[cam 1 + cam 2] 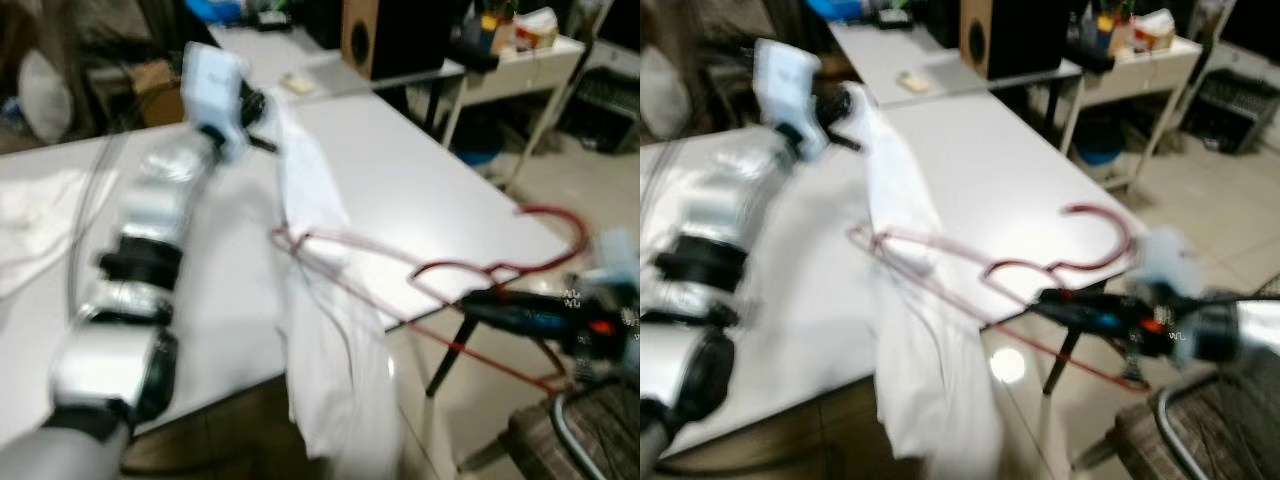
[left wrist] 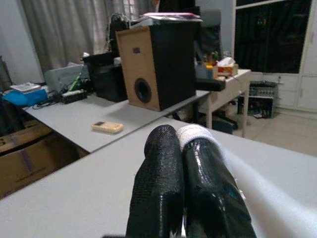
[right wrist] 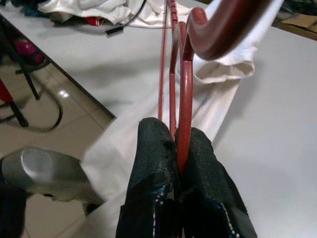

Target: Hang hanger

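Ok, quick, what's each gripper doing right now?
Left gripper: closed on a fold of the white garment, above the table.
Right gripper: closed on the red hanger.

Head stereo pair down onto shared white table (image 1: pixel 420 190); wrist cams close along each end effector.

Open desk (image 1: pixel 430 190) surface right of the shirt (image 1: pixel 315 300) gives passage, but the shirt drapes over the near edge, the hanger (image 1: pixel 450 275) spans the corner, and a speaker (image 1: pixel 362 35) stands on the adjoining desk just past the far end.
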{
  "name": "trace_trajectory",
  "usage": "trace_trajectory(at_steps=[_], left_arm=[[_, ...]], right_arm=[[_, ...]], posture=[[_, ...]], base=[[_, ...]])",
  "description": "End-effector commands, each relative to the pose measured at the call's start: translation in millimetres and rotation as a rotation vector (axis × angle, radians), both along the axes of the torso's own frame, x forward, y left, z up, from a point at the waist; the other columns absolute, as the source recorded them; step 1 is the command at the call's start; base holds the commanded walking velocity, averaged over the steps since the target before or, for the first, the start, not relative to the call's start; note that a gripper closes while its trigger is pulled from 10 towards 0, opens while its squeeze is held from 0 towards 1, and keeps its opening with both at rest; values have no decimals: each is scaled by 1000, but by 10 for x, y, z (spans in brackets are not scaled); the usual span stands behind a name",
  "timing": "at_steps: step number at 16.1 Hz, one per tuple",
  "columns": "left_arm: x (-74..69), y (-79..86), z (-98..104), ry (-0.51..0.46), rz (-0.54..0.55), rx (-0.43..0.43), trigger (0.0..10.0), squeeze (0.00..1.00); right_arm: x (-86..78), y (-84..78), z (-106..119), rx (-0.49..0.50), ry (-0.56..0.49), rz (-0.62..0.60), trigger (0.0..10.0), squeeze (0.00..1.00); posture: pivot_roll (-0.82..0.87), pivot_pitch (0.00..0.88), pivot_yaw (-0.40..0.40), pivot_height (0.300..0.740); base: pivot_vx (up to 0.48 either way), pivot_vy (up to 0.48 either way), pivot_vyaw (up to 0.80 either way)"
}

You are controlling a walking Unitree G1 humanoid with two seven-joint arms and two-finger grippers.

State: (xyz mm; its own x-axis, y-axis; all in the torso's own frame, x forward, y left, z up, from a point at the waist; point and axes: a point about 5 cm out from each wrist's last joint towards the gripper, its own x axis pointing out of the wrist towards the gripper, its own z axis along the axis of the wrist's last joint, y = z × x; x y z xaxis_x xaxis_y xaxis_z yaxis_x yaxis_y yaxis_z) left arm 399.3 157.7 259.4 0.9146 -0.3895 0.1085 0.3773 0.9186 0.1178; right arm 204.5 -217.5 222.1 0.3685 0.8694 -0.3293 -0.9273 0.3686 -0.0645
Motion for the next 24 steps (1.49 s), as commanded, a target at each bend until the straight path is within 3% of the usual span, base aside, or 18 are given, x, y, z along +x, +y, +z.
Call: trace_trajectory(at_steps=[1, 4, 6, 11, 13, 16, 17, 18, 19, 20, 21, 24], left_arm=[[5, -183, 306, -73, -73, -37, 10000, 0], [-45, -246, 461, -90, -138, -5, 10000, 0], [-157, -282, 658, -124, -222, -1, 10000, 0], [-383, -242, 904, -138, -318, 11, 10000, 0], [-497, -153, 1031, -155, -335, -11, 10000, 0], [-607, -116, 1188, -187, -359, -39, 10000, 0], [-657, -68, 1297, -213, -354, -65, 10000, 0], [-682, -37, 1359, -231, -349, -78, 10000, 0], [-725, 17, 1467, -271, -341, -107, 10000, 0], [-738, 41, 1504, -287, -331, -124, 10000, 0], [-762, 83, 1571, -313, -318, -151, 10000, 0], [-805, 89, 1586, -317, -316, -162, 10000, 0]], right_arm=[[83, 30, -13, -20, -27, 0, 10000, 0], [252, 160, -87, -43, -48, 50, 10000, 0], [428, 278, -146, -73, -56, 124, 10000, 0], [750, 309, -283, -198, -58, 191, 10000, 0], [1008, 365, -292, -285, -95, 211, 10000, 0], [1375, 375, -245, -423, -208, 125, 10000, 0], [1666, 415, -24, -415, -328, -33, 10000, 0], [1825, 454, 187, -394, -444, -158, 10000, 0], [2038, 480, 695, -301, -669, -446, 10000, 0], [2067, 465, 960, -225, -752, -541, 10000, 0], [2046, 416, 1423, -57, -875, -665, 10000, 0], [2004, 443, 1619, 18, -951, -642, 10000, 0]], posture=[[-109, 0, 46, 740], [-104, 0, 45, 740], [-94, 0, 35, 740], [-53, 0, 22, 740], [-40, 0, 12, 740], [-35, 0, 9, 740], [-32, 0, 5, 740], [-32, 0, 3, 740], [-28, 0, -2, 740], [-28, 0, -2, 740], [-28, 0, -2, 740], [-21, 0, -11, 740]], base=[[0, 0, 0], [0, 0, 0], [0, 0, 0], [0, 0, 0], [0, 0, 0], [0, 0, 0], [0, 0, 0], [0, 0, 0], [0, 0, 0], [0, 0, 0], [0, 0, 0], [0, 0, 0]])
